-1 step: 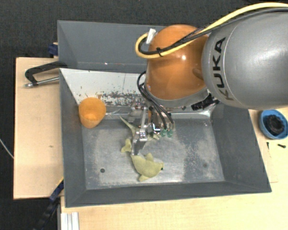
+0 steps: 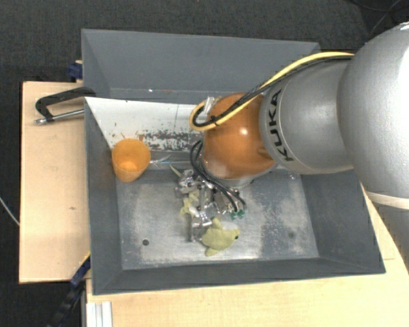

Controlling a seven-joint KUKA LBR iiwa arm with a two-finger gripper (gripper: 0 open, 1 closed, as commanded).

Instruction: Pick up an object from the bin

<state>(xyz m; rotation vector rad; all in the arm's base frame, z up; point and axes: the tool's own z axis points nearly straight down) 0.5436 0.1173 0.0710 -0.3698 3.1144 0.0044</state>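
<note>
We see the arm [image 2: 341, 114] reaching in from the right, with its orange cover [image 2: 235, 142] hanging above the middle of the grey bin [image 2: 286, 230]. A yellow cable [image 2: 293, 70] runs along the arm and loops down to the cover. Below the cover the hand [image 2: 202, 218] is low over the bin floor, a little toward the near wall from the centre. Its metal parts stand among a small cluster of things. A pale yellow-green crumpled lump [image 2: 220, 238] lies just beside the hand on its near right side, touching it or nearly so. A paler scrap [image 2: 189, 204] of the same stuff sits against its left side. A small green bit [image 2: 238, 214] lies just to its right. We cannot tell how far the hand is open, nor whether it has hold of anything, since the metal and the scraps overlap. An orange cup [image 2: 131, 159] lies on its side well apart, by the left wall.
</note>
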